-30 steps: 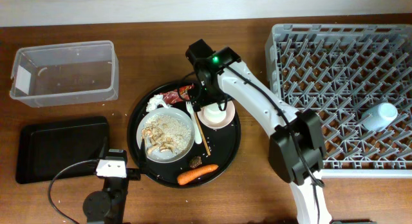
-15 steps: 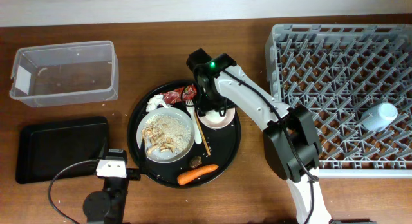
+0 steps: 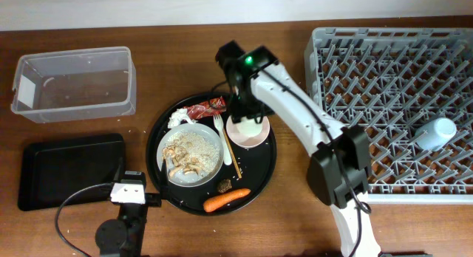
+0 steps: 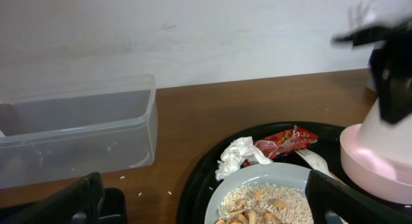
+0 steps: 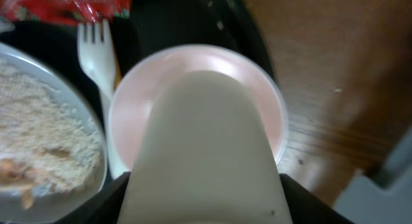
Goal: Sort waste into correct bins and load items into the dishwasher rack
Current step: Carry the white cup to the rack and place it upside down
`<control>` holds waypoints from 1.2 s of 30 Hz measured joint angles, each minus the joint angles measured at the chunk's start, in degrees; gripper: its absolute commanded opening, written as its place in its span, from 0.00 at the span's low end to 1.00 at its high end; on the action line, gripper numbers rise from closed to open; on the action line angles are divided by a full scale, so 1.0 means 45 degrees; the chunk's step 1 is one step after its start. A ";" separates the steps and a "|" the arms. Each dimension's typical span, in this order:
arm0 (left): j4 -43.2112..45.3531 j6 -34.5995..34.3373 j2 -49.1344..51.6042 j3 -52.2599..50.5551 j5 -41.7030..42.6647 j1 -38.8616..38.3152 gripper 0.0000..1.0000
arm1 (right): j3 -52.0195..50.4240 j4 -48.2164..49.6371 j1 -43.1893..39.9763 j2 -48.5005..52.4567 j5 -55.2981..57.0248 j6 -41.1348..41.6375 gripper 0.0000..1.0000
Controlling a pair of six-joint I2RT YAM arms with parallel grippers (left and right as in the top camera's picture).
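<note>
Pinkish-cream bowl: location and handling hazards

Bowl [image 3: 245, 136] sits on the right half of the round black tray [image 3: 260, 172], well apart from the grey rack [image 3: 384, 65]. A pale cup-shaped piece [image 5: 203, 147] stands in it. Right gripper [image 5: 206, 205] is directly above, with a dark finger showing on either side of that piece; they are gripping it. Left gripper [image 4: 203, 185] is spread wide and empty, well above the table, by the tray's left edge. White fork [image 3: 219, 130] lies just beside the bowl, red wrapper [image 3: 205, 108] near its tines, plate of rice [image 3: 194, 153] close on the far side of the fork.

Hazards, as judged: lifting the inner piece may drag or tip the bowl if the two bind; a sideways shift could knock the fork or nudge the plate, scattering rice
</note>
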 measured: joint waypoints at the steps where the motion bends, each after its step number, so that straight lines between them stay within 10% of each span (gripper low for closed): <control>1: 0.0000 0.0000 0.0000 0.0000 0.0000 0.0000 0.99 | 0.1350 -0.0884 -0.0374 -0.0029 0.0010 -0.0063 0.61; 8: 0.0000 0.0000 0.0000 0.0000 0.0000 0.0000 0.99 | 0.6951 -0.3449 -0.4158 -0.0287 -0.0034 -0.1166 0.61; 23: 0.0000 0.0000 0.0000 0.0000 0.0000 0.0000 0.99 | 0.4770 -0.2157 -1.7257 -0.0583 -0.0301 -0.1481 0.61; 36: 0.0005 0.0000 0.0000 0.0000 0.0000 0.0000 0.99 | 0.1647 -0.1307 -1.7622 -0.0685 -0.1399 -0.1477 1.00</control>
